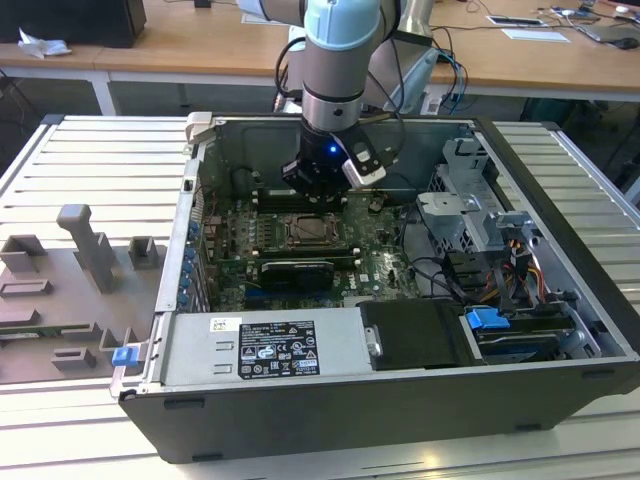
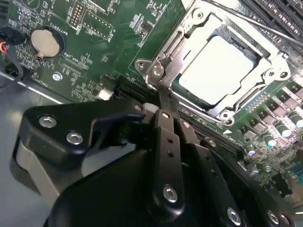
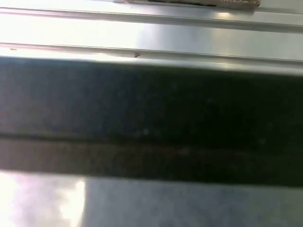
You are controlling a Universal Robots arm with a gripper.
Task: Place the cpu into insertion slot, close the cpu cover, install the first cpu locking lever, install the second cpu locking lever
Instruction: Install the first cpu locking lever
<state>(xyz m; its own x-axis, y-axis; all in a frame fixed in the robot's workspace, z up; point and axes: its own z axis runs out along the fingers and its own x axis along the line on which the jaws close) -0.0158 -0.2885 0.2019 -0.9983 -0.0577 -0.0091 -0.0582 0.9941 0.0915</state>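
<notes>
The gripper (image 2: 161, 106) sits low inside the open computer case (image 1: 560, 300), directly above the green motherboard (image 2: 94, 47). In the second wrist view, its black fingers (image 2: 165, 137) are drawn together, with no visible gap, and the tip meets a thin metal locking lever (image 2: 163, 71) at the corner of the socket. Whether the fingers clamp the lever or only press against it cannot be determined.

The cpu (image 2: 218, 67) lies flat in the insertion slot (image 2: 265, 49), its silvery-grey top exposed. The cpu cover (image 2: 196, 23) lies down over the socket, and its square window frames the chip.

Beside the socket, a round coin cell battery (image 2: 46, 41) is seated on the board. Small cylindrical capacitors (image 2: 279, 130) stand in a row on the far side of the socket from the battery.

In the exterior view, the arm (image 1: 340, 50) descends into the case from above. The gripper (image 1: 322, 185) hangs just over the socket (image 1: 312, 230). A grey fixture tray (image 1: 70, 290) rests on the slatted table (image 1: 90, 150) at the exterior view's left, right beside the case.
</notes>
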